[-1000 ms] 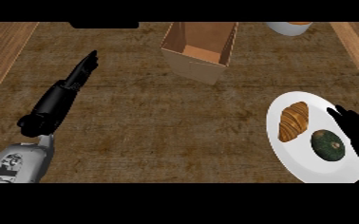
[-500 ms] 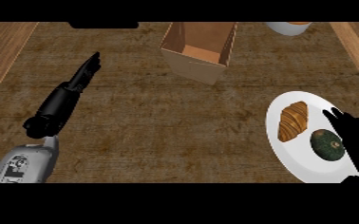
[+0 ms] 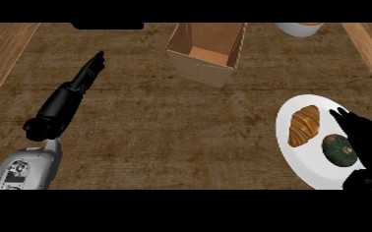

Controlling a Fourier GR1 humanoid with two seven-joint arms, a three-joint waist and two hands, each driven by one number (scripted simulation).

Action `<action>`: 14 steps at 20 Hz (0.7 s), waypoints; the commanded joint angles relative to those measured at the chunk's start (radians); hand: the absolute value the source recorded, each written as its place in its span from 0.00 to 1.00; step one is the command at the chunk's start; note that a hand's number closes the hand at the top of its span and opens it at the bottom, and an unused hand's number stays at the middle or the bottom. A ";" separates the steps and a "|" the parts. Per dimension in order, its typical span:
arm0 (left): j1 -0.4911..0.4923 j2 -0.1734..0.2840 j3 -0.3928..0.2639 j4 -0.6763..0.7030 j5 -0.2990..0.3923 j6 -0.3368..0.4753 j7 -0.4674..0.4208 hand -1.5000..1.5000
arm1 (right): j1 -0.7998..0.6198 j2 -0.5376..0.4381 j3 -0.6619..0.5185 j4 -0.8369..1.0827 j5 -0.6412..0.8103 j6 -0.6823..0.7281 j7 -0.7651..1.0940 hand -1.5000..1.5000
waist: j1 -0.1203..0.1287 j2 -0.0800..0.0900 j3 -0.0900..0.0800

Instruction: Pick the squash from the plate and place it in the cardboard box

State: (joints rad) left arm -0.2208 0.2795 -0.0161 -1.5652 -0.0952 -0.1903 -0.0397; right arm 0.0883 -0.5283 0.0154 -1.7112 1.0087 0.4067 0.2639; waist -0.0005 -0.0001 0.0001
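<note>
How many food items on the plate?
2: a croissant on the plate's left half and a dark green squash to its right, under the right hand, which may hide more.

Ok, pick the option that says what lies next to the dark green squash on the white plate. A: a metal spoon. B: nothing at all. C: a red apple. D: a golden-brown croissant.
D: on the round white plate, a golden-brown croissant lies just left of the dark green round squash, with the black right hand at the squash's far side.
</note>
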 commanded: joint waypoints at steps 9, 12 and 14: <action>-0.029 -0.029 0.036 -0.036 -0.038 -0.027 0.059 0.50 | 0.006 0.048 -0.070 0.137 0.081 -0.065 -0.096 0.00 | -0.001 -0.001 0.000; 0.019 -0.042 0.043 0.077 -0.053 -0.036 -0.089 0.50 | -0.062 0.055 -0.052 0.217 0.107 -0.073 -0.135 0.00 | 0.000 0.001 0.000; -0.010 -0.037 0.031 0.017 -0.050 -0.047 -0.006 0.50 | -0.005 0.075 0.002 0.202 0.150 -0.164 -0.178 1.00 | 0.000 0.000 0.000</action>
State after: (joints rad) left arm -0.2159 0.2412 0.0160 -1.5338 -0.1417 -0.2206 -0.0763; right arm 0.0707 -0.4745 -0.0231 -1.5367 1.1164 0.3113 0.1393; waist -0.0010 0.0000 -0.0002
